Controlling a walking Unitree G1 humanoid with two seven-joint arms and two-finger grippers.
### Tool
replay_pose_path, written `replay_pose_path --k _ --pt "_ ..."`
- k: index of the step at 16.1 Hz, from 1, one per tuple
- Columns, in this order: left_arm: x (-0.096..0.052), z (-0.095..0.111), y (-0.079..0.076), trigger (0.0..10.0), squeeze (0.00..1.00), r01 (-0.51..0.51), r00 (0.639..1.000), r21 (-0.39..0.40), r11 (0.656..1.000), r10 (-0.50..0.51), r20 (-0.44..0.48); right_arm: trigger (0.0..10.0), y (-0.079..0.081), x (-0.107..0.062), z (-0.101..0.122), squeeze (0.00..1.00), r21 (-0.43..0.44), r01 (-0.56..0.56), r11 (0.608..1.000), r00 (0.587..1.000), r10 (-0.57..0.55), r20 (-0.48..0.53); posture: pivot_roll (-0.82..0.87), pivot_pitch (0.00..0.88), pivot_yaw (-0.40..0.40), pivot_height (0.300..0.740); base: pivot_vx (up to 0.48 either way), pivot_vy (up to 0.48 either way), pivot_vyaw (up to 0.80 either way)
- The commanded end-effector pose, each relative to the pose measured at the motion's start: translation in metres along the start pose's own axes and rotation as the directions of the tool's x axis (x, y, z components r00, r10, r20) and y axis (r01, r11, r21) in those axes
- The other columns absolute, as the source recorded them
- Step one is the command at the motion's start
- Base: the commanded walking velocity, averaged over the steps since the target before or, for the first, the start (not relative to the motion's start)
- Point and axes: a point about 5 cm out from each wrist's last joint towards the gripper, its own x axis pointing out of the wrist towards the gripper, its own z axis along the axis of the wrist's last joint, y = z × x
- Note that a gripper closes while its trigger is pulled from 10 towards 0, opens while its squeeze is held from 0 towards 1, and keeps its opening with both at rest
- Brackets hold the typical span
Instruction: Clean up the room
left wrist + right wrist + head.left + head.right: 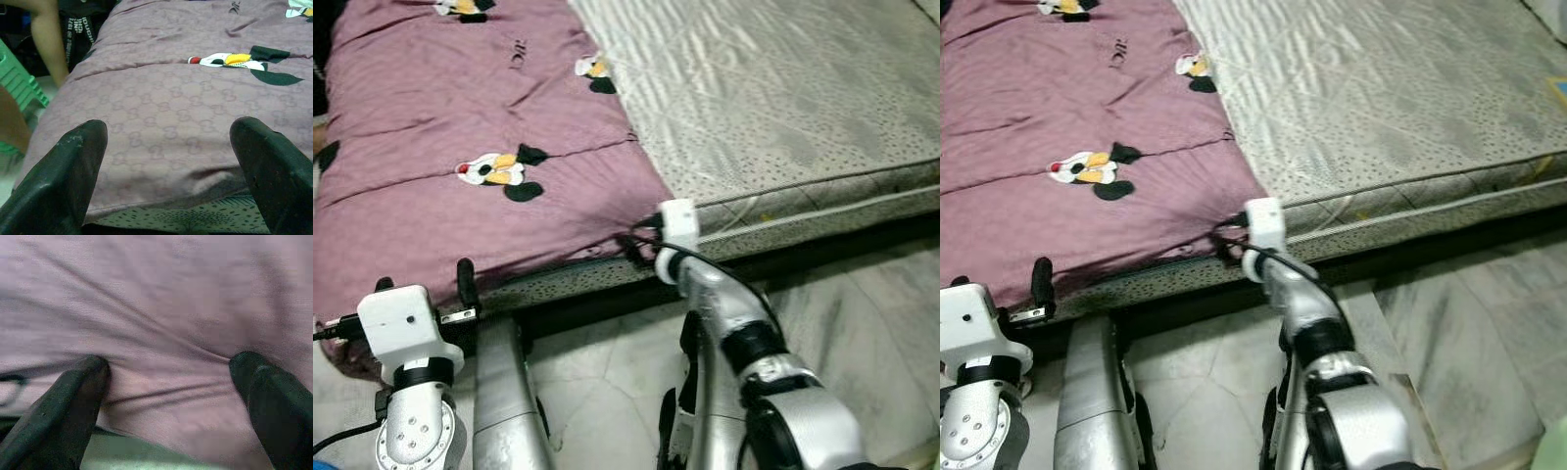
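On mattress [783,108]: purple blanket [460,117], R fingers [73,396] spread.

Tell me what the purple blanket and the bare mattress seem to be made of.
Purple blanket: likely smooth woven fabric with slight sheen; it creases softly and carries printed cartoon figures. Mattress: apparently quilted textile ticking, pale speckled pattern, stitched ridges and piped edge.

Blanket [460,127]: mauve-purple cloth with a faint woven pattern, printed with cartoon mouse figures in black, white, yellow and red. Spread flat over the left part of the mattress [783,98], upper left of the frame; near edge overhangs the mattress side, lightly creased at its lower right corner.
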Motion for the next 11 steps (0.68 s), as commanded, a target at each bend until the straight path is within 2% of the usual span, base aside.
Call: replay_pose_path --k 1,3,5,7,9,11 --pt "-0.001 -0.003 0.002 10.0 0.0 0.006 1.0 0.01 1.0 -0.005 -0.021 10.0 -0.039 -0.014 -0.009 0.0 0.051 0.173 0.984 0.985 -0.172 -0.016 0.12 0.23 -0.066 0.495 0.0 0.0 0.0" --pt "0.001 -0.004 0.002 10.0 0.0 0.01 1.0 0.012 1.0 -0.01 -0.022 10.0 -0.051 -0.021 0.023 0.0 0.096 0.218 0.971 0.959 -0.232 0.162 0.12 0.22 -0.06 0.495 0.0 0.0 0.0" --pt "0.002 -0.003 0.001 10.0 0.0 0.015 1.0 0.013 1.0 -0.015 -0.019 10.0 -0.049 -0.025 0.049 0.0 0.103 0.206 0.973 0.931 -0.227 0.286 0.12 0.215 -0.058 0.495 0.0 0.0 0.0" --pt "0.003 -0.002 0.001 10.0 0.0 0.019 1.0 0.014 1.0 -0.018 -0.016 10.0 -0.03 -0.027 0.082 0.0 0.096 0.128 0.987 0.889 -0.157 0.431 0.13 0.207 -0.059 0.495 0.0 0.0 0.0" --pt "0.003 -0.001 0.002 10.0 0.0 0.017 1.0 0.015 1.0 -0.016 -0.013 10.0 -0.018 -0.026 0.091 0.0 0.088 0.08 0.993 0.875 -0.112 0.47 0.13 0.204 -0.063 0.495 0.0 0.0 0.0" --pt "0.001 0.0 0.0 10.0 0.0 0.021 1.0 0.007 1.0 -0.021 -0.009 10.0 0.006 -0.019 0.086 0.0 0.067 -0.015 0.998 0.883 -0.018 0.469 0.15 0.202 -0.068 0.495 0.0 0.0 0.0"
